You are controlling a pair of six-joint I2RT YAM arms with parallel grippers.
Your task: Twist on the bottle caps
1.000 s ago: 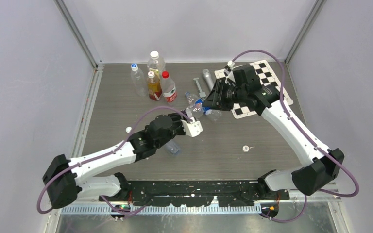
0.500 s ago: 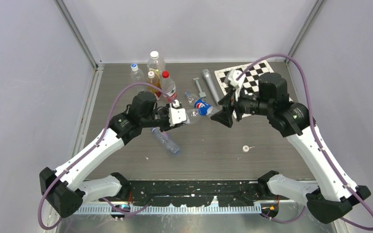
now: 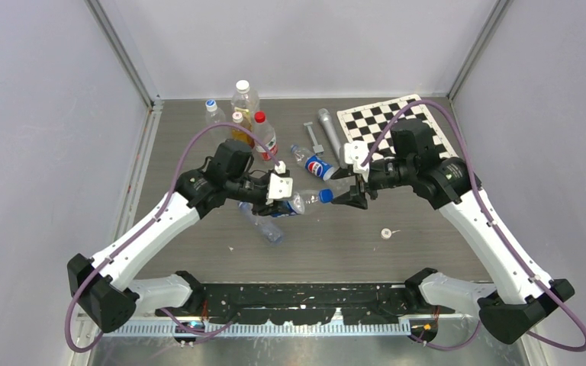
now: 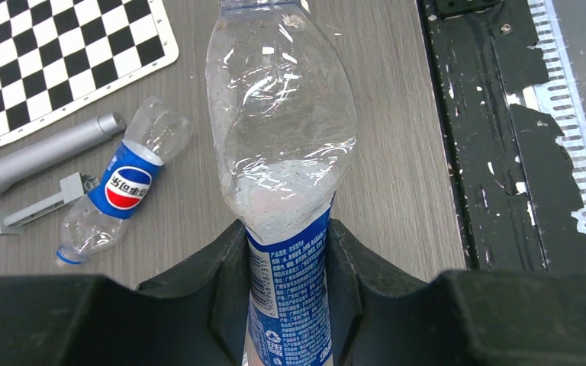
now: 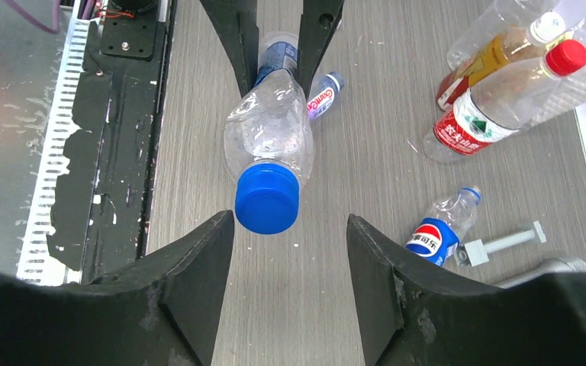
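One bottle, seen from the top, hangs sideways over the desk, blue cap on.

Left wrist: the left fingers pinch its blue label.

Right wrist: the right fingers are spread, one on each side of the cap.

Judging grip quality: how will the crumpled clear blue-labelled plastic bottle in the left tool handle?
Probably soft: the crumpled clear blue-labelled plastic bottle is already dented, so it may buckle in the left tool. Likely light, since it looks empty. Held only by its labelled end, it may twist or slip when its round blue plastic cap is turned.
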